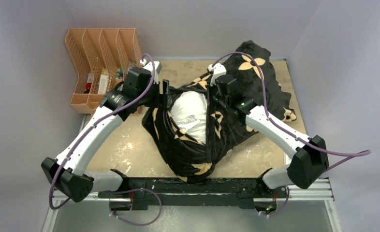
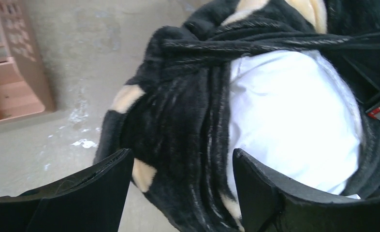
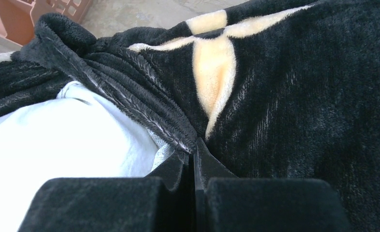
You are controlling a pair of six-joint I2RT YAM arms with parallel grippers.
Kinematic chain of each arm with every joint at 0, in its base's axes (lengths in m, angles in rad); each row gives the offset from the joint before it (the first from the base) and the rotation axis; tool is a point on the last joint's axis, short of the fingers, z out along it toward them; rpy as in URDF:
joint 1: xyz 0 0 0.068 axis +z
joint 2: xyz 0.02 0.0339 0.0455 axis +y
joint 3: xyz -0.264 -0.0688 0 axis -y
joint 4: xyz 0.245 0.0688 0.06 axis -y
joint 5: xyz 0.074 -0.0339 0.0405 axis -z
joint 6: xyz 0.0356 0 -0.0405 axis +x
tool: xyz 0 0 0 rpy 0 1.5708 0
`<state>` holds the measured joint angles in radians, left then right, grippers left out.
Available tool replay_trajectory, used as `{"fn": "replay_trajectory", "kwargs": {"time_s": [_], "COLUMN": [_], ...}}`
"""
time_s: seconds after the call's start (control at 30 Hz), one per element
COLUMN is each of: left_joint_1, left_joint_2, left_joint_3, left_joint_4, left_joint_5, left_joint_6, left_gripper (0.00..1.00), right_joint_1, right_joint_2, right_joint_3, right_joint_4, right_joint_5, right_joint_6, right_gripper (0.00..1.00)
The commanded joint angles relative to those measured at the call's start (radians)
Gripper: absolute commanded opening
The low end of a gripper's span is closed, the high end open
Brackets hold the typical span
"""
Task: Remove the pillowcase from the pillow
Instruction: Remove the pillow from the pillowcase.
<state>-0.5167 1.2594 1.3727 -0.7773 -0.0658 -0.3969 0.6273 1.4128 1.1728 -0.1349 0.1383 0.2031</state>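
Right gripper (image 3: 194, 157): fingers pressed flat together, pinching the bunched hem of the pillowcase (image 3: 294, 96); the tips sink into the plush, so the depth of the bite is hard to make out. Left gripper (image 2: 181, 157): fingers spread wide, a fold of black fabric hanging between them; contact with either finger cannot be told. From above, both grippers sit at the cover's mouth, left at its 9 o'clock edge, right at 3 o'clock and partly hidden by fabric. The pillow (image 1: 190, 116) shows only as a white bulge through the mouth; the rest is hidden inside the cover, which lies mid-table and trails toward 1 o'clock. Both forearms angle inward from elbows set wide at 8 and 4 o'clock. Table (image 1: 125, 150) is mottled tan; an orange file rack (image 1: 98, 53) stands at 10 o'clock, its contents too small to name.
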Motion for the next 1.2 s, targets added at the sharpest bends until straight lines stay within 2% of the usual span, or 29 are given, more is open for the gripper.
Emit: {"fn": "replay_trajectory", "kwargs": {"time_s": [0.0,0.07,0.13,0.17,0.27,0.3,0.37,0.43,0.53,0.6,0.73,0.8,0.93,1.0,1.17], "left_joint_1": [0.001,0.001,0.001,0.001,0.001,0.002,0.006,0.025,0.087,0.157,0.275,0.299,0.300,0.300,0.300], "left_joint_2": [0.058,0.070,0.090,0.105,0.141,0.142,0.138,0.125,0.101,0.100,0.093,0.099,0.035,-0.009,-0.082], "left_joint_3": [0.016,-0.002,0.001,0.010,0.008,0.002,-0.015,-0.033,-0.088,-0.152,-0.301,-0.339,-0.410,-0.403,-0.368], "left_joint_4": [-0.021,-0.014,-0.049,-0.083,-0.161,-0.171,-0.184,-0.191,-0.190,-0.173,-0.011,0.053,0.297,0.346,0.437], "left_joint_5": [0.153,0.181,0.162,0.123,-0.081,-0.149,-0.275,-0.378,-0.525,-0.553,-0.331,-0.204,0.200,0.263,0.412], "left_joint_6": [0.027,0.037,0.052,0.065,0.062,0.051,0.020,-0.015,-0.083,-0.139,-0.168,-0.171,-0.171,-0.186,-0.200], "left_gripper": [0.70,0.60,0.45,0.38,0.08,0.01,0.00,0.00,0.00,0.00,0.00,0.00,0.00,0.00,0.00], "right_joint_1": [-0.001,-0.001,-0.001,-0.001,-0.001,-0.005,-0.017,-0.055,-0.102,-0.105,-0.106,-0.106,-0.104,-0.100,-0.077], "right_joint_2": [0.028,0.033,0.035,0.036,0.037,0.039,0.049,0.062,0.051,0.024,-0.020,-0.020,0.023,0.040,0.095], "right_joint_3": [0.005,0.008,0.012,0.017,0.036,0.046,0.078,0.115,0.144,0.136,0.099,0.098,0.182,0.237,0.380], "right_joint_4": [-0.129,-0.132,-0.136,-0.141,-0.172,-0.192,-0.240,-0.280,-0.295,-0.260,-0.167,-0.145,-0.203,-0.234,-0.303], "right_joint_5": [0.007,0.009,0.010,0.011,0.044,0.088,0.238,0.314,0.345,0.310,0.146,0.062,-0.175,-0.258,-0.308], "right_joint_6": [0.037,0.040,0.040,0.040,0.026,0.022,0.024,0.024,0.032,0.034,0.070,0.052,-0.011,-0.033,-0.058], "right_gripper": [0.00,0.00,0.00,0.00,0.00,0.00,0.00,0.00,0.00,0.00,0.00,0.00,0.00,0.05,0.34]}}
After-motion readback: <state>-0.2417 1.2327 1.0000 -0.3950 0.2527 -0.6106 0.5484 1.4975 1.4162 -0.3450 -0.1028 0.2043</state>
